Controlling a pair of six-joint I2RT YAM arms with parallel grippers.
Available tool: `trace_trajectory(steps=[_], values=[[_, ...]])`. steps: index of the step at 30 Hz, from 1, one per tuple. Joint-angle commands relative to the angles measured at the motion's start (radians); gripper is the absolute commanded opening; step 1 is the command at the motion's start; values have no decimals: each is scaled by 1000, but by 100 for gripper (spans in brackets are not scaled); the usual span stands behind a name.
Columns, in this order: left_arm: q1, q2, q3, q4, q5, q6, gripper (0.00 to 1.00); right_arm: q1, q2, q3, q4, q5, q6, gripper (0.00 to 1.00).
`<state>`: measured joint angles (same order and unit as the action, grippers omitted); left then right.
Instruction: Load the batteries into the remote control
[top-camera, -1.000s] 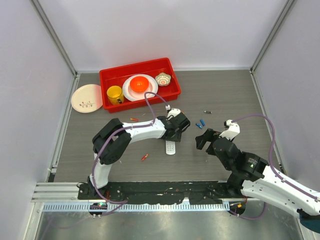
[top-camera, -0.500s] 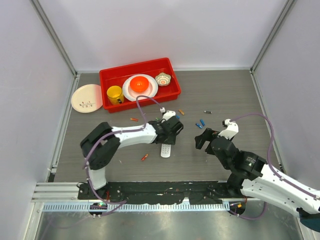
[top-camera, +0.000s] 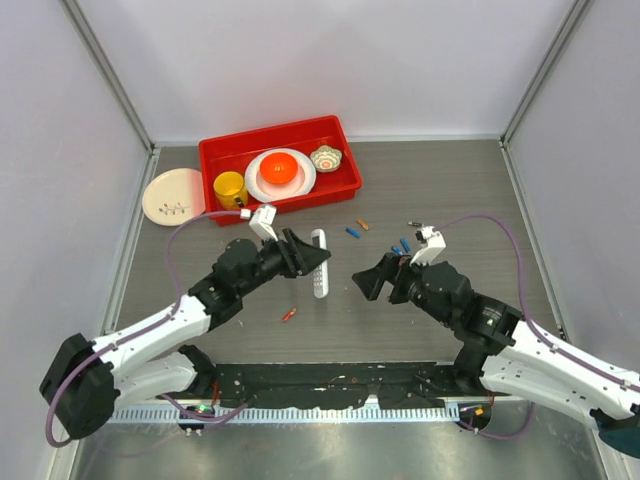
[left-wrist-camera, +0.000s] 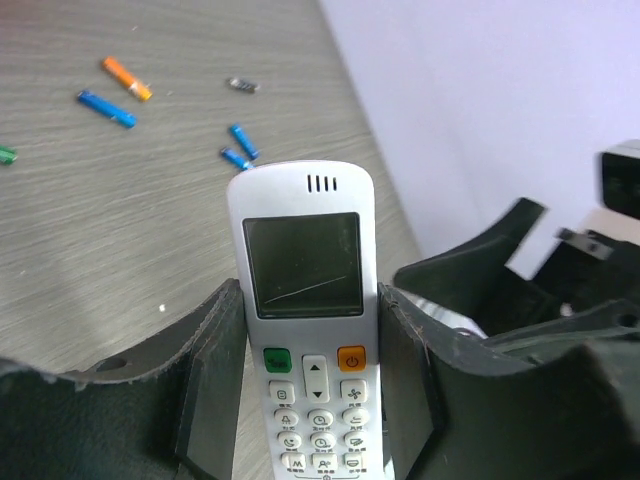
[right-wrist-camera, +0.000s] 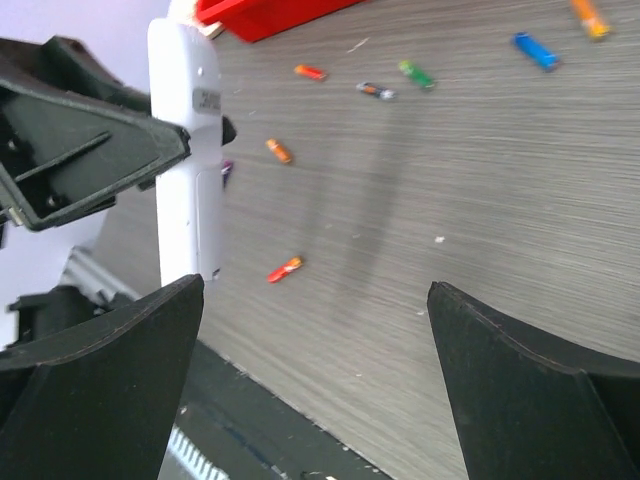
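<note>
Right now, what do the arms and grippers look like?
Both match: white links and black joints on the left arm and right arm. The left gripper and right gripper are black with broad wedge-shaped fingers. A purple cable loops along each arm. No markings legible.

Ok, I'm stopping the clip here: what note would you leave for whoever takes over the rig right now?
Left pincer: shut on the remote control, gripped by its long sides and held off the table, with its back towards the right arm.
Right pincer: open, empty, facing the remote at close range.
Batteries: all loose on the table, most beyond the pincers, one orange battery nearer the arm bases.
Done: remote in hand.
Left: no battery is held or visibly loaded. The back cover looks closed in the right wrist view, so open it, then pick batteries and fit them.
</note>
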<state>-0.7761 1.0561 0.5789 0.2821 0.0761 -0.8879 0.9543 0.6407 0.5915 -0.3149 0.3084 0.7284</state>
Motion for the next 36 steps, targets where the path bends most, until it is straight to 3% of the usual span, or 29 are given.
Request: trace_trajectory(steps=[1,4,9,15,20,36], values=[[72,-106,-101,374,194,-106,0,-2,25,15,258,-198,-8,100],[130,-113,-169,555,258,-187,0,-5,51,-19,414,-339,16,100],[185,-12,-192,881,370,-365,0,-8,100,-70,603,-448,42,100],[187,88,-180,1074,425,-444,0,-9,131,-84,692,-515,39,100],[189,119,-166,1128,449,-479,0,-15,163,-90,764,-539,66,100],[189,88,-179,1057,441,-444,0,-17,304,-32,824,-545,105,94]])
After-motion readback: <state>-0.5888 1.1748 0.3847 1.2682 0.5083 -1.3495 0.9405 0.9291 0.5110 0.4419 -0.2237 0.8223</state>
